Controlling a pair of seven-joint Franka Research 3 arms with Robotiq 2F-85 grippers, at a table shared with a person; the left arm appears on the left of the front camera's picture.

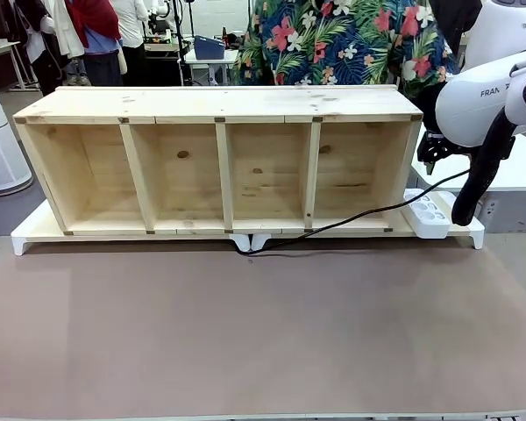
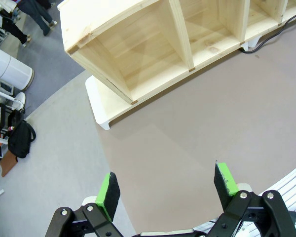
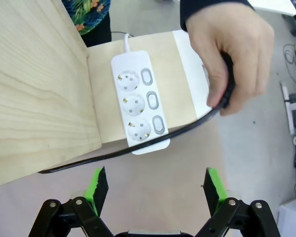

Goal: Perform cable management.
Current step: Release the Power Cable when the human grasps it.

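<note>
Gripping cable (image 3: 138, 148): person's hand (image 3: 229, 49) above power strip (image 3: 140, 106) | right claw (image 3: 157, 186) spread, empty | left claw (image 2: 167, 190) spread, empty

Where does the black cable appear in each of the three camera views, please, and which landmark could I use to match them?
Front view: the cable runs from low centre, at the wooden shelf's front edge, up to the right.
Left wrist view: a short stretch of it lies at the top right, beside the shelf's base.
Right wrist view: it crosses the middle, over the power strip's lower end, up into the person's hand.
Shared landmark: the wooden shelf.
</note>
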